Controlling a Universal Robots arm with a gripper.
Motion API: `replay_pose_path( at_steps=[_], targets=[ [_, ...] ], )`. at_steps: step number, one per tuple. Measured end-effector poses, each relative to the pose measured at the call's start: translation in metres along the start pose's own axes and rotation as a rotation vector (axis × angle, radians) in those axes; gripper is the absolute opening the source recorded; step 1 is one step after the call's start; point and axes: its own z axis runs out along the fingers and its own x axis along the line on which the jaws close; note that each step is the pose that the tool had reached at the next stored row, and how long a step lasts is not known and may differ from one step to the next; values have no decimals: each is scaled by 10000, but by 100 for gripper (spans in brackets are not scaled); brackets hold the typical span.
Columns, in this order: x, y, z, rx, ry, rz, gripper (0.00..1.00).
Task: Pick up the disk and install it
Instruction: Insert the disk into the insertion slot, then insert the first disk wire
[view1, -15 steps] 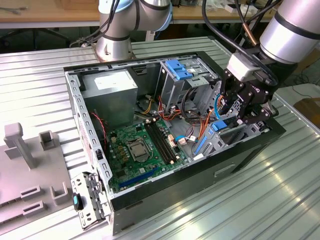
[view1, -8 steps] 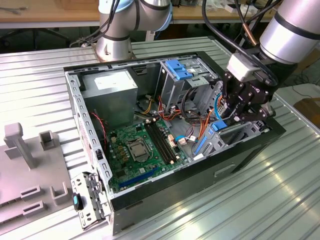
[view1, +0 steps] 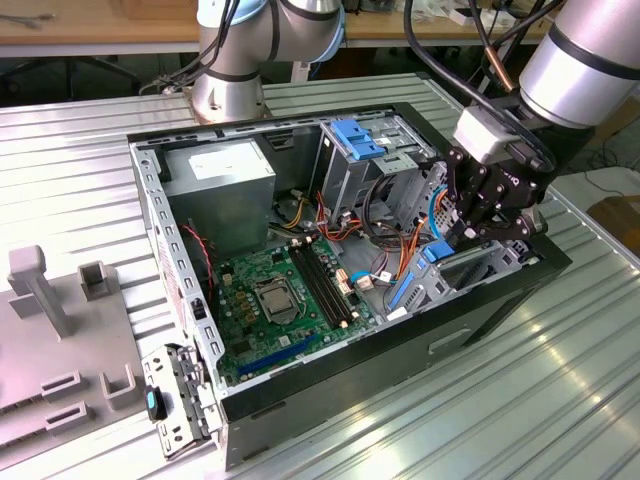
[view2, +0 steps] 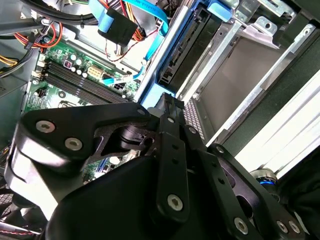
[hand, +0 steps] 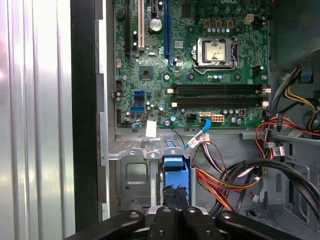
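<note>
The tool (hand: 175, 192) is narrow, with its two fingers (hand: 169, 200) almost together. The tip touches the blue end of the disk (hand: 176, 164). I cannot tell if it pinches that end or just presses on it.

The big ribbed worktop (view1: 500, 400) holds an open case (view1: 400, 358). Inside it, a green board (view1: 265, 300) lies flat. The tool reaches down into the case's corner on the exterior view's right, where a grey metal bay (view2: 235, 75) sits.

The disk is in that bay, right at the tool's tip. Its long side runs straight away from the tip, in line with the fingers, and goes deeper into the bay. So I think the way in is straight ahead, along the disk's length.

The disk is flat and dark grey. In the second wrist view it shows its thin side. A bright blue frame runs along it, and the end by the tool is blue too. Orange wires (hand: 220, 181) bunch up just beside it.
</note>
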Motion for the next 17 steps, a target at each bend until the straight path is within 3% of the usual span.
replay_pose_path(
  at_steps=[13, 17],
  targets=[
    [-1, -20, 3, 0, -2, -1, 11],
    [-2, -152, 5, 0, -1, -1, 11]
  ],
)
